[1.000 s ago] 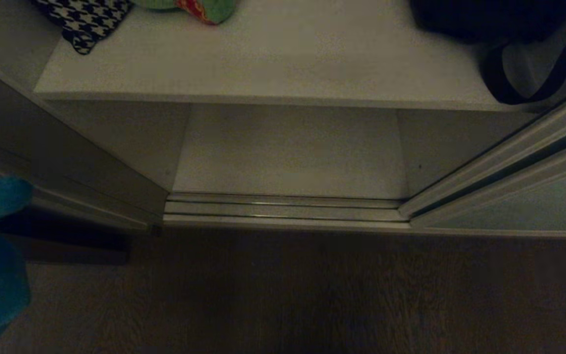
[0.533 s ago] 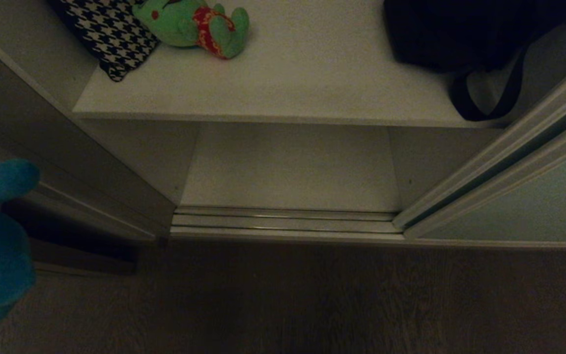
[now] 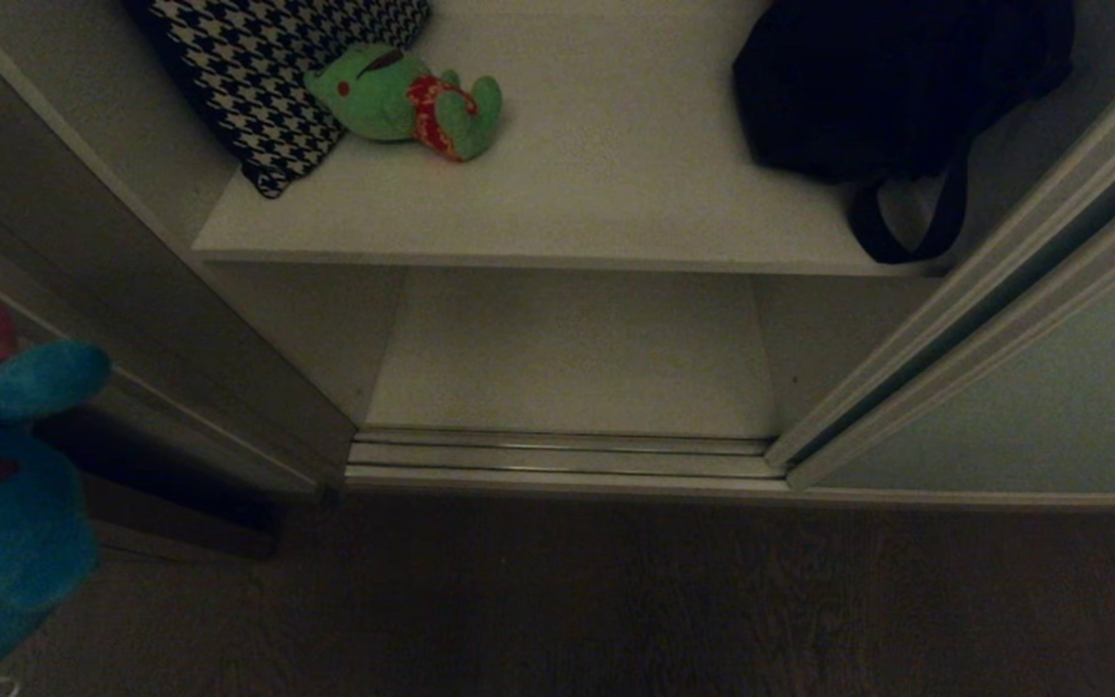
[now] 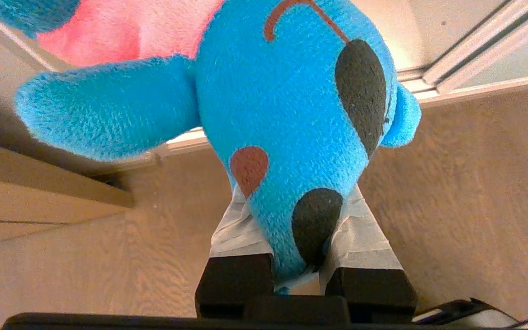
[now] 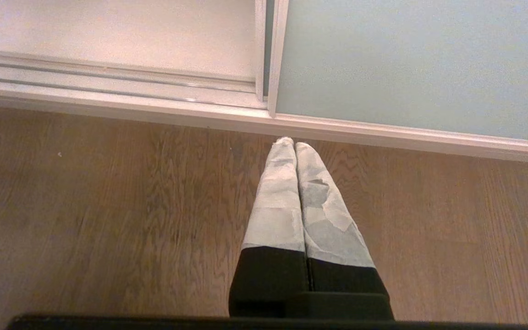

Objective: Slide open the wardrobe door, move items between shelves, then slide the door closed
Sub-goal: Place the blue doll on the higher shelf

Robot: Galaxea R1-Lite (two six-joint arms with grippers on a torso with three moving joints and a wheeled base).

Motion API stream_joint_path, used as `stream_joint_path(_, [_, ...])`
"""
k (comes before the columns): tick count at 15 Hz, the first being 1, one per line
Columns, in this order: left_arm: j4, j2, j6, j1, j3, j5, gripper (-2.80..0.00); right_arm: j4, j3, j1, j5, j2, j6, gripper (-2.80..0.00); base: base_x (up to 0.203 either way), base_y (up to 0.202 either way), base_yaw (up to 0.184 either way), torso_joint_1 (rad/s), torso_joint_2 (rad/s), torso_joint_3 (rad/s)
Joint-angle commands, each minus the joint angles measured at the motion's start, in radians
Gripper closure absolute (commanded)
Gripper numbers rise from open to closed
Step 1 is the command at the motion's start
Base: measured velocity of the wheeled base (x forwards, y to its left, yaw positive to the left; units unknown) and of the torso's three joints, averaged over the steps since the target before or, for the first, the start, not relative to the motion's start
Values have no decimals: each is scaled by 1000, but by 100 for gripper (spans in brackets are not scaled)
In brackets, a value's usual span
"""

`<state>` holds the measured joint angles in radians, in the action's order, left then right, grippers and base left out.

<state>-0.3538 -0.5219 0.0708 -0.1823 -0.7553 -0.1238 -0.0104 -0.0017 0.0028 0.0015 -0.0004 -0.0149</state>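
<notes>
With the sliding wardrobe door (image 3: pixel 1032 407) pushed aside to the robot's right, the opening shows two white shelves, and the blue plush toy (image 4: pixel 291 114) hangs outside it on the robot's left, above the wooden floor (image 3: pixel 616 600) and in front of the wardrobe's left side. The left gripper (image 4: pixel 298 247) has its jaws pinching the toy by its lower end, so the body and a floppy ear dangle free ahead of the taped fingers; that hold looks chosen for carrying the toy to a shelf, though which shelf cannot be told. On the upper shelf (image 3: pixel 596 194) the green plush toy (image 3: pixel 403 97) lies partly against the houndstooth cushion (image 3: pixel 277 77) at the left, well apart from the black strapped bag (image 3: pixel 896 87) at the right, whose loop reaches almost to the front edge. Nothing can be seen on the lower shelf (image 3: pixel 577 358), just behind the door track (image 3: pixel 557 455). Low over the floor before the door's frame edge, the right gripper (image 5: pixel 291 144) is parked with its jaws pressed together on nothing.
</notes>
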Motion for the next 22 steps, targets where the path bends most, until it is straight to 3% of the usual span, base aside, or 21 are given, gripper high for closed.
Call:
stream_joint_path(1, [4,-35,0,0,-9,13,0,0,0,0,0,-1,0,0,0,0,0,0,0,0])
stream_joint_path(5, [7,-137,-9,0,-127,30,0,0,0,0,0,-1,0,0,0,0,0,0,0,0])
stream_joint_path(9, [9,-344,-6,-7,-332,-20,0,0,0,0,0,-1,0,0,0,0,0,0,0,0])
stream_joint_path(19, [149,-984,-14,-163,-837,-27,0,0,0,0,0,-1,0,0,0,0,0,0,0,0])
stream_joint_path(22, [170,-1158,-57,-212,-963,-12,0,0,0,0,0,-1,0,0,0,0,0,0,0,0])
